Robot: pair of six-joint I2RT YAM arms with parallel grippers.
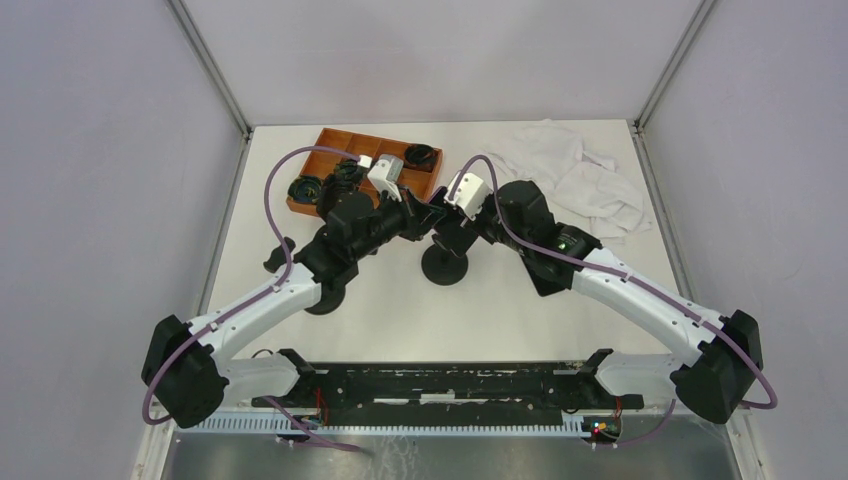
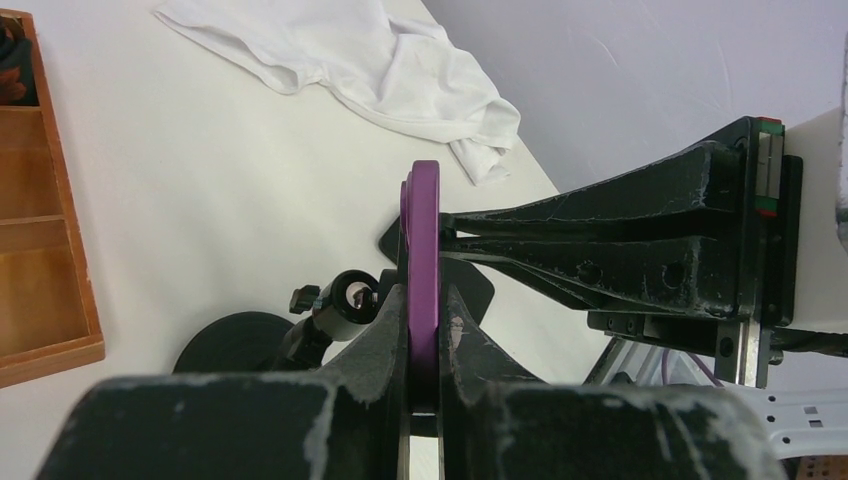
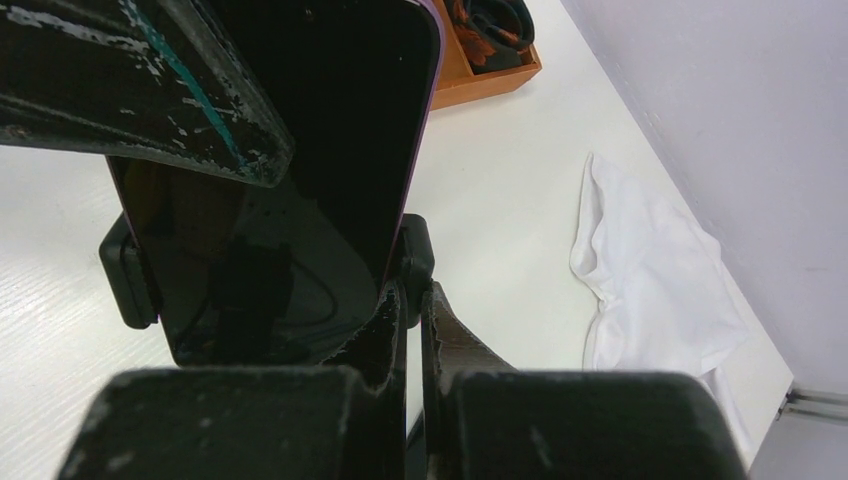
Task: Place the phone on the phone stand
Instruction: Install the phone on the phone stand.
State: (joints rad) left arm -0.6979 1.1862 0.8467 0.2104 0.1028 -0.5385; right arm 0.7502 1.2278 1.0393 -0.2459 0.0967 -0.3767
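In the right wrist view the phone (image 3: 300,140) stands upright with its dark screen facing the camera, its lower end between the side clamps of the phone stand (image 3: 125,275). My left gripper (image 2: 425,300) is shut on the phone's purple edge (image 2: 425,240). The right gripper (image 3: 412,295) is shut at the stand's right clamp (image 3: 416,250). The stand's round black base (image 1: 445,268) rests on the table below both grippers. From above, the two grippers (image 1: 418,215) (image 1: 452,225) meet over it and hide part of the phone.
A wooden tray (image 1: 330,140) with black parts sits at the back left. A crumpled white cloth (image 1: 580,175) lies at the back right. Another round black object (image 1: 325,300) lies under my left arm. The enclosure walls stand close on both sides.
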